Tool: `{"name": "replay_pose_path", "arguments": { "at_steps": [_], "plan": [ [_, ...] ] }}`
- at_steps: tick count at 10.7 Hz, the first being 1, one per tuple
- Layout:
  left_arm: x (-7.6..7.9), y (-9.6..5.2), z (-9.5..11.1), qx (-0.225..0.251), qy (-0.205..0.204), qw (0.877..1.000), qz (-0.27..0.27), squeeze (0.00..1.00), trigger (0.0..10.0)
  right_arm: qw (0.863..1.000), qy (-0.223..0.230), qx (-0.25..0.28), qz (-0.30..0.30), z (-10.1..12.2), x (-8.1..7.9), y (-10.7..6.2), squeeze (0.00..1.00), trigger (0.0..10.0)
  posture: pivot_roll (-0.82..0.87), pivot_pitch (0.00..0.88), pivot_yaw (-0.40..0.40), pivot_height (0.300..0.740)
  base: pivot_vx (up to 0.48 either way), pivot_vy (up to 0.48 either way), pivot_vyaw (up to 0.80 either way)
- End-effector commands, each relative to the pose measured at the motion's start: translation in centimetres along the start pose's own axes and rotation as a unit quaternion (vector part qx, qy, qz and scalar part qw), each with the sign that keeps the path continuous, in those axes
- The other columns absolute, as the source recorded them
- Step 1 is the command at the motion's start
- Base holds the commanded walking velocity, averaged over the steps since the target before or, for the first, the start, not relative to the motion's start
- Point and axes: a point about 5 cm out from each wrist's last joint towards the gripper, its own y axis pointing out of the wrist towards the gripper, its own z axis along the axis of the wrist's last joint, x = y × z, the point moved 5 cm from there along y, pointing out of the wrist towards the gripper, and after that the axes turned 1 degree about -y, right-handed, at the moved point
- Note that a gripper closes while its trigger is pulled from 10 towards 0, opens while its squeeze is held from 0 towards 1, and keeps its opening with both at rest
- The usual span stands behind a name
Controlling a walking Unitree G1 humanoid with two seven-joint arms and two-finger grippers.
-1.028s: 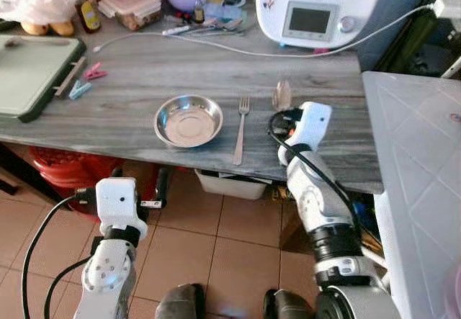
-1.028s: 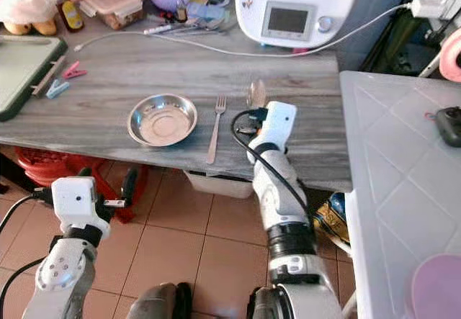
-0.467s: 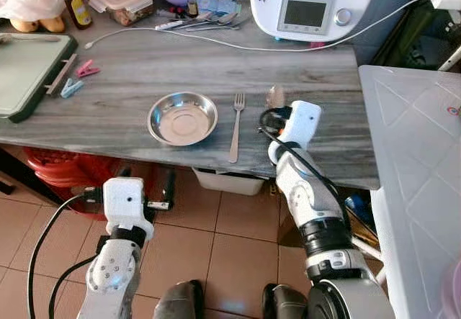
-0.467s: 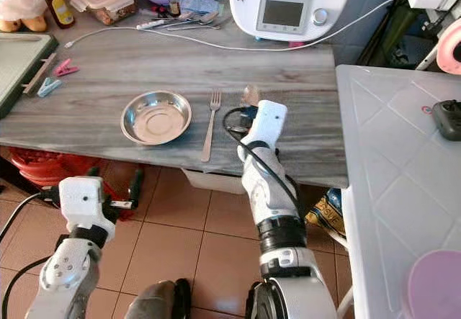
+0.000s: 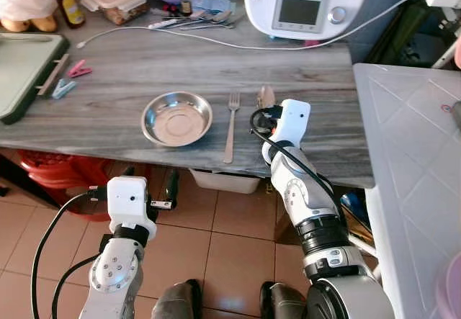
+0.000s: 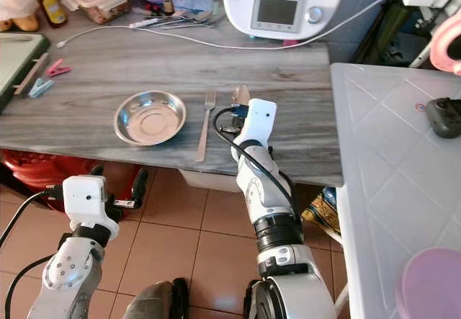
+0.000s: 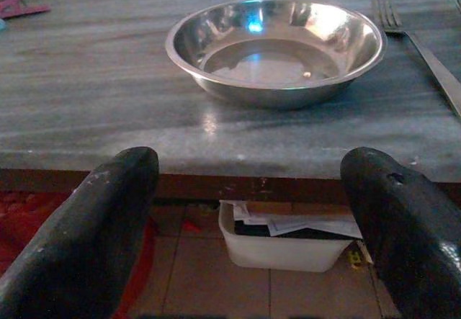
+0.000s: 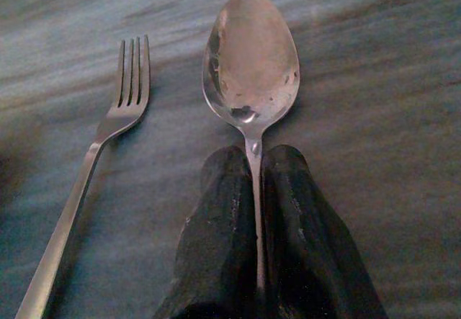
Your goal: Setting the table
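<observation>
2 fingers of right gripper (image 8: 256,261) pinched on spoon (image 8: 251,63) handle; spoon at frame centre, just right of fork (image 5: 230,127), long axes parallel. Bowl (image 5: 176,118) left of fork. Left gripper (image 7: 248,218) spread, idle below table edge (image 7: 216,162).

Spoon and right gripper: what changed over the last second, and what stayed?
Little changed. The whole scene shifted, so the camera moved. The right gripper stays shut on the spoon, beside the fork on the table. The bowl is unmoved. The left gripper stays open below the table edge.
</observation>
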Motion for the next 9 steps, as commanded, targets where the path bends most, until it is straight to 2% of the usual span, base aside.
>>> {"name": "replay_pose_path", "arguments": {
  "at_steps": [1, 6, 7, 9],
  "plan": [
    [-0.1, -0.1, -0.1, -0.003, 0.003, 1.000, 0.002, 0.00, 10.0, 0.997, 0.025, -0.051, 0.052, -2.3, -4.6, -0.2, 0.00, 0.0, 0.09, 0.205, 0.033, 0.740, 0.000, 0.000, 0.00],
    [0.0, 0.0, -0.2, -0.004, 0.004, 1.000, -0.002, 0.00, 10.0, 0.993, 0.044, -0.062, 0.085, -2.1, -7.2, -0.7, 0.00, 0.0, 0.09, 0.198, 0.035, 0.740, 0.000, 0.000, 0.00],
    [0.1, 0.1, -0.2, -0.004, 0.004, 1.000, -0.002, 0.00, 10.0, 0.993, 0.045, -0.064, 0.088, -2.1, -7.3, -0.7, 0.00, 0.0, 0.09, 0.199, 0.035, 0.740, 0.000, 0.000, 0.00],
    [0.2, 0.1, -0.3, -0.004, 0.002, 1.000, -0.002, 0.00, 10.0, 0.992, 0.027, -0.049, 0.117, -1.4, -8.1, -0.8, 0.00, 0.0, 0.09, 0.198, 0.031, 0.740, 0.000, 0.000, 0.00]
  ]
}}
